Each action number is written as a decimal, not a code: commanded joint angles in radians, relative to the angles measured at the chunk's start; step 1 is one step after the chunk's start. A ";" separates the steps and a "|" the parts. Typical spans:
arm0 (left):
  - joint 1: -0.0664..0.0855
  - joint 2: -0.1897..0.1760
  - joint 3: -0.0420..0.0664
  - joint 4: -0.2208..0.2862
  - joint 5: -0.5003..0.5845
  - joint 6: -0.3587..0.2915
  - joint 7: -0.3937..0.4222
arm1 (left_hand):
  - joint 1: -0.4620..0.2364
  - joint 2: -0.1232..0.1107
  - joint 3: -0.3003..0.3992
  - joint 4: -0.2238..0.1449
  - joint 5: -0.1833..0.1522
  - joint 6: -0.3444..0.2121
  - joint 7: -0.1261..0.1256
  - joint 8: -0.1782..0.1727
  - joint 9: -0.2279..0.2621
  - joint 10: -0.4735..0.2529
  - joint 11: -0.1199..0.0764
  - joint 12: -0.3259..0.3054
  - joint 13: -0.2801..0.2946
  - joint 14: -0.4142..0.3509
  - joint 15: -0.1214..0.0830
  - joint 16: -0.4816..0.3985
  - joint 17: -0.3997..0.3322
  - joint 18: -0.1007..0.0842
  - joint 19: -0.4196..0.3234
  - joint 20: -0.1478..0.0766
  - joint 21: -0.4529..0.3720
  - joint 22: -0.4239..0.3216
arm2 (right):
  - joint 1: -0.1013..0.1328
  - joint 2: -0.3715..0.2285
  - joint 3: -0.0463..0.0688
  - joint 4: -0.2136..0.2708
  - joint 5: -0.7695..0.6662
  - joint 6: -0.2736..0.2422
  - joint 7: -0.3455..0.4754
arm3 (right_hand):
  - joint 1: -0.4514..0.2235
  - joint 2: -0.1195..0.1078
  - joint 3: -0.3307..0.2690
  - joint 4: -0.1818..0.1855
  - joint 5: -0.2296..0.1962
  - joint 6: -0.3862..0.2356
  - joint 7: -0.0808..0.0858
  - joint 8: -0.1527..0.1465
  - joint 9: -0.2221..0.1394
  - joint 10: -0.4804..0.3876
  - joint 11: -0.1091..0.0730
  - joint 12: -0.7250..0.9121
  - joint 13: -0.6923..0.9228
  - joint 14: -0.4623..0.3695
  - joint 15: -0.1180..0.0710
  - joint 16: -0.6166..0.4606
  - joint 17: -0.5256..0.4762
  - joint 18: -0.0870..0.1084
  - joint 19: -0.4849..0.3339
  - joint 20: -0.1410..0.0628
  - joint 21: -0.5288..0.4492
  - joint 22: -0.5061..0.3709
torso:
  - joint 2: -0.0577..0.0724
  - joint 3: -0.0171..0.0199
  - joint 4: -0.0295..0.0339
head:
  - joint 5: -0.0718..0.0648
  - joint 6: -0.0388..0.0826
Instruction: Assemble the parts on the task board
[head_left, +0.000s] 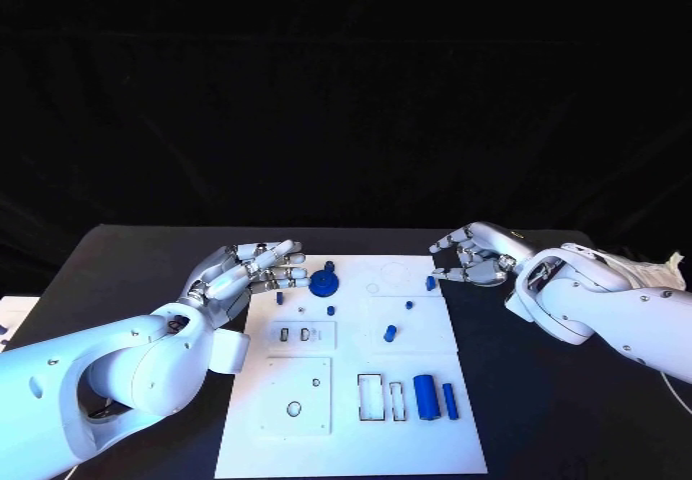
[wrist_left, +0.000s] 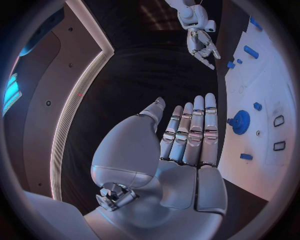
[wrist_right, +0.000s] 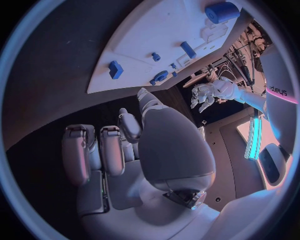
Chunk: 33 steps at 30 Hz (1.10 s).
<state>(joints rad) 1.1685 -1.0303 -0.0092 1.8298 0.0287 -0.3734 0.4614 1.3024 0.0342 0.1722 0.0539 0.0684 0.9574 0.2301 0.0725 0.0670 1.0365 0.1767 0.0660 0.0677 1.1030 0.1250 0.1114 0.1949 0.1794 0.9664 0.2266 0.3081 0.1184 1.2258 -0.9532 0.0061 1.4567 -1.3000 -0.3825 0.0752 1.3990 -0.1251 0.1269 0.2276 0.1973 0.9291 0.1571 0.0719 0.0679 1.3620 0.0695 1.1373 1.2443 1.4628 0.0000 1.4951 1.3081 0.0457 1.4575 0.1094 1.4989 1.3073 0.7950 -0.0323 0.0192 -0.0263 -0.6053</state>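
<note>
Parts (head_left: 427, 396) lie on task board (head_left: 346, 440) mid-table (head_left: 130, 270).

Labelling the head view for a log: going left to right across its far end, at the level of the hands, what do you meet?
Left hand → blue round part → small blue part → right hand.

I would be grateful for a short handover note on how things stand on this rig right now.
Left robot hand: open, fingers extended and apart, holding nothing, over the far left edge of the white task board.
Right robot hand: fingers loosely curled and apart, nothing in it, just off the board's far right corner.
Parts: round blue disc with a knob at the far middle; large blue cylinder and slim blue bar side by side near the right front; several small blue pieces scattered mid-board.
Done: cannot tell which pieces are seated.
Left: neither hand holds a part; the cylinder and bar seem loose and probably need picking up.
</note>
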 joint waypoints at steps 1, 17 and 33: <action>0.001 0.003 0.000 -0.001 0.002 0.022 0.005 | -0.005 -0.004 0.004 0.000 0.002 -0.004 0.005 -0.005 -0.001 -0.005 0.003 -0.003 -0.001 0.001 0.004 -0.006 0.001 0.002 -0.003 0.006 -0.005 -0.001 | -0.008 0.000 0.000 -0.012 0.017 0.030 0.029 | -0.001 -0.010 -0.010 0.001 0.006 0.004 0.003 -0.006 -0.001 0.013 0.001 0.014 0.011 0.081 -0.001 0.005 0.141 -0.014 0.010 0.001 0.005 0.134 | 0.001 0.0013 0.0008 | -0.003 -0.003; 0.001 0.006 0.000 -0.010 0.002 0.022 0.005 | -0.005 -0.004 0.004 0.000 0.002 -0.004 0.005 -0.005 -0.001 -0.005 0.003 -0.003 -0.001 0.001 0.004 -0.006 0.001 0.002 -0.003 0.006 -0.005 -0.001 | -0.049 0.046 0.000 -0.082 0.009 0.033 0.035 | 0.016 0.003 -0.019 -0.010 0.007 0.008 0.003 -0.004 0.000 0.030 0.001 0.058 0.047 0.083 -0.001 0.010 0.150 -0.015 0.012 0.001 0.007 0.138 | -0.001 -0.0014 0.0027 | -0.003 -0.012; 0.001 0.006 0.000 -0.011 0.002 0.022 0.005 | -0.004 -0.003 0.006 -0.003 0.002 -0.003 0.005 -0.005 -0.001 -0.005 0.003 -0.003 -0.001 0.002 0.003 -0.007 0.002 0.002 -0.003 0.006 -0.005 -0.002 | -0.063 0.077 0.001 -0.122 -0.006 0.042 0.030 | 0.042 0.036 -0.015 -0.033 0.005 0.037 0.000 0.003 0.003 0.038 -0.002 0.080 0.067 0.084 -0.003 0.013 0.155 -0.016 0.016 0.000 0.010 0.143 | -0.001 -0.0011 0.0012 | 0.004 -0.016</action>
<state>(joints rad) 1.1684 -1.0265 -0.0095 1.8178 0.0289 -0.3711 0.4602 1.3024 0.0341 0.1750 0.0510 0.0684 0.9574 0.2300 0.0725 0.0670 1.0364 0.1767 0.0659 0.0678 1.1030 0.1250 0.1114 0.1963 0.1793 0.9664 0.2266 0.3081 0.1175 1.1636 -0.8785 0.0066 1.3368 -1.2901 -0.3558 0.0996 1.4322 -0.0918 0.1134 0.1995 0.2012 0.9596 0.1588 0.0720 0.0692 1.3945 0.0690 1.2111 1.3124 1.4629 -0.0001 1.5033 1.3077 0.0457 1.4574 0.1093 1.5025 1.3078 0.7942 -0.0336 0.0210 -0.0227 -0.6216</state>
